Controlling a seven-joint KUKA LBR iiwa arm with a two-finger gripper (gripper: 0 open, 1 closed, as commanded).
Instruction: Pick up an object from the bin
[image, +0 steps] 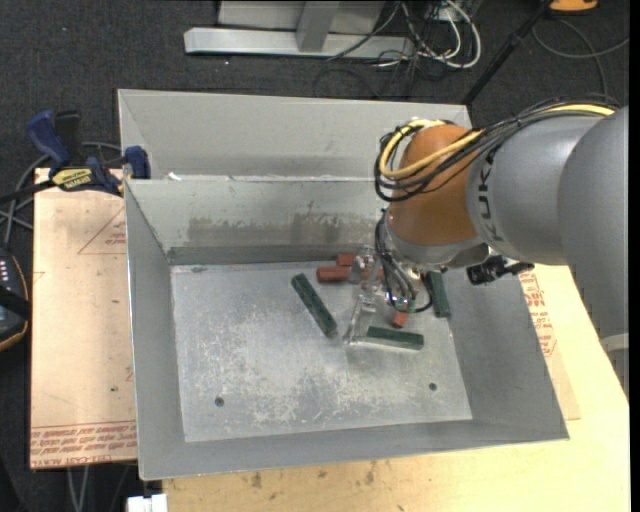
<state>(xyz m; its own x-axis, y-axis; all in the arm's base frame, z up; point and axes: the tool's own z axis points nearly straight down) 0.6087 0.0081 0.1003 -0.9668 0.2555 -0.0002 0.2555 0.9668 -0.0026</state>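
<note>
My gripper (362, 318) hangs low in the right middle of the bin, under the orange wrist cover. Its tip is at the left end of a dark green flat bar (395, 339) lying on the bin floor. A second dark green bar (314, 305) lies slanted just to the left of the gripper. A small red-brown block (335, 270) sits behind it near the back wall. A small red piece (399, 320) shows just right of the gripper, above the first bar.
A third dark green bar (440, 296) lies partly under the arm at the right. The arm and its cables cover the bin's back right part. Bare grey floor stretches to the left and front.
</note>
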